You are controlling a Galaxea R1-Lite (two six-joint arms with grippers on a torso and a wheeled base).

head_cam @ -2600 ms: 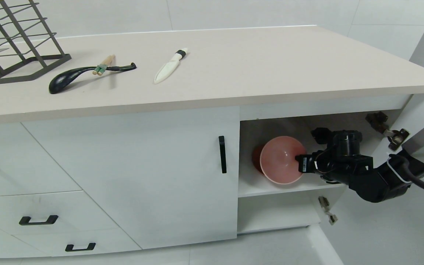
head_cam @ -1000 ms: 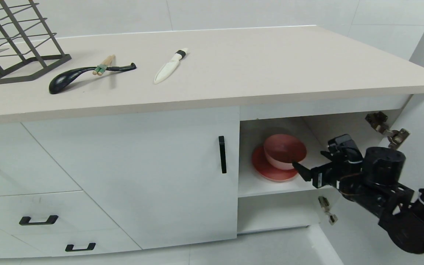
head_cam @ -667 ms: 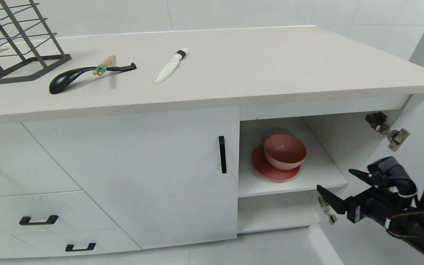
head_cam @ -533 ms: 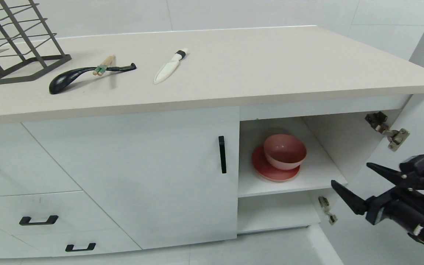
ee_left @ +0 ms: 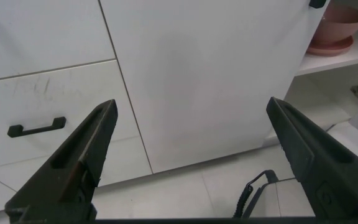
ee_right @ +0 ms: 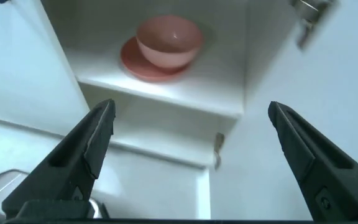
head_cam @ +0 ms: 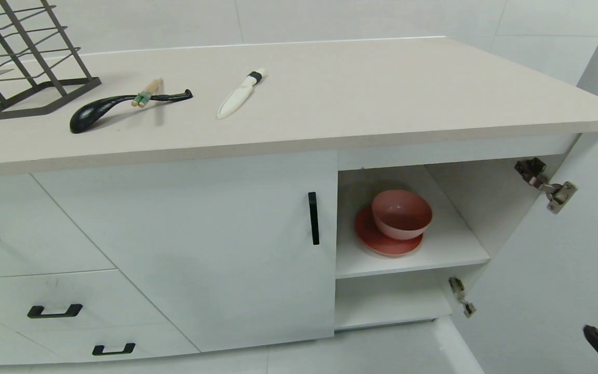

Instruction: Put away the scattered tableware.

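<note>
Left hand [ee_left: 191,104], right hand [ee_right: 190,107]: fingers spread, empty. Chopsticks [head_cam: 147,91] lie across ladle [head_cam: 91,110]; lifting the ladle first could send them rolling off the surface [head_cam: 382,88].

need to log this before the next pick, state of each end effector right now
Left end effector: open, holding nothing.
Right end effector: open, holding nothing.

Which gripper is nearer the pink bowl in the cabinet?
Right. The right gripper sits back from the open compartment, facing the pink bowl squarely. The left gripper faces the closed door, with the bowl off to one side past its edge.
</note>
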